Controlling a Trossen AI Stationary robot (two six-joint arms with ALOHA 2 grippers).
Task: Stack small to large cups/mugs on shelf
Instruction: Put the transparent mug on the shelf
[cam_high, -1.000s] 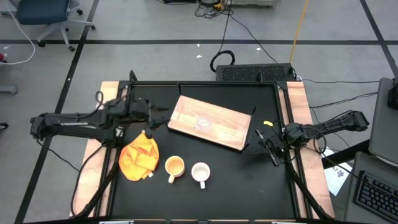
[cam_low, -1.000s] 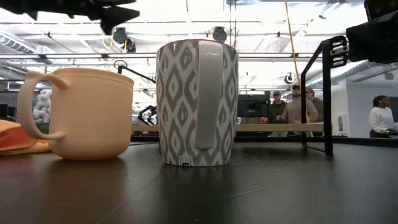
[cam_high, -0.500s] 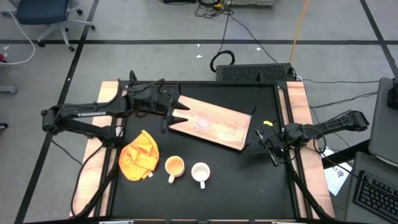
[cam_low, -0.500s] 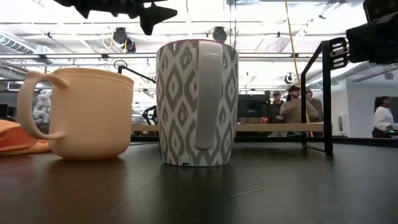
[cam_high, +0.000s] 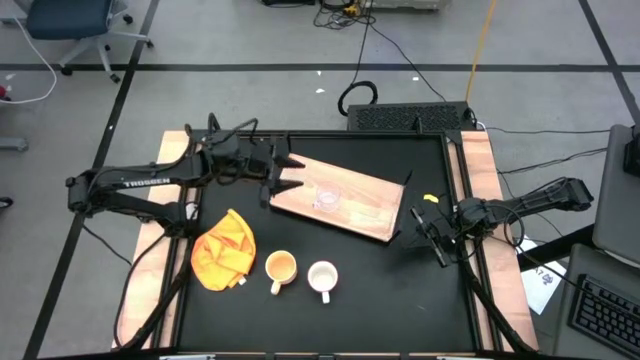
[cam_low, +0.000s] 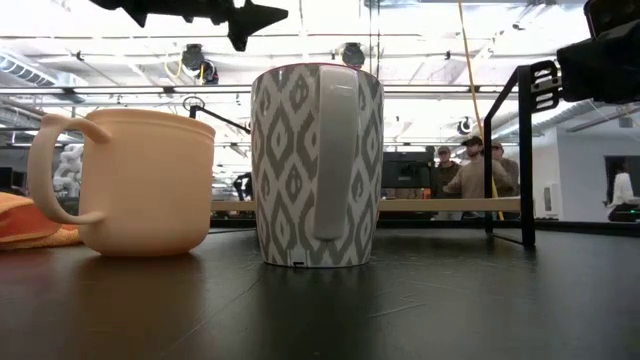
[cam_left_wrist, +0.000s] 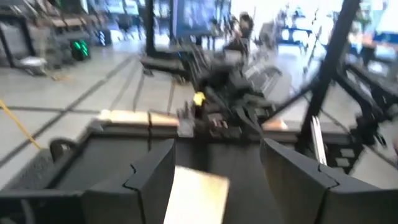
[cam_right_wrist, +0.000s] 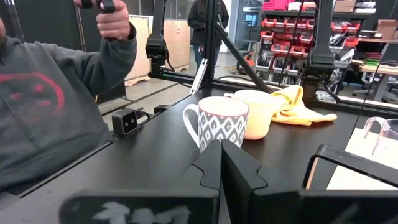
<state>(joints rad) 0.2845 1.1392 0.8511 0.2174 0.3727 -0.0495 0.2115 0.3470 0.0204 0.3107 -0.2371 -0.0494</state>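
A tiny clear glass cup stands upright on the light-wood shelf board, which stands raised above the black table on wire legs. Near the table's front edge a yellow-orange mug and a white patterned mug stand upright side by side; the low view shows the yellow-orange mug and the white mug up close. My left gripper hovers open and level over the board's left end, short of the glass cup and holding nothing. My right gripper waits shut at the table's right edge.
An orange-yellow cloth lies crumpled left of the mugs. A person in a grey sweatshirt stands close to the table's near side, and other people stand in the room beyond. A black frame runs around the table.
My left gripper has travelled toward the table's right edge and risen a little, from beside the cloth to over the board's left end, then almost stopped. It has stayed open. The mugs, cup and board have kept their places.
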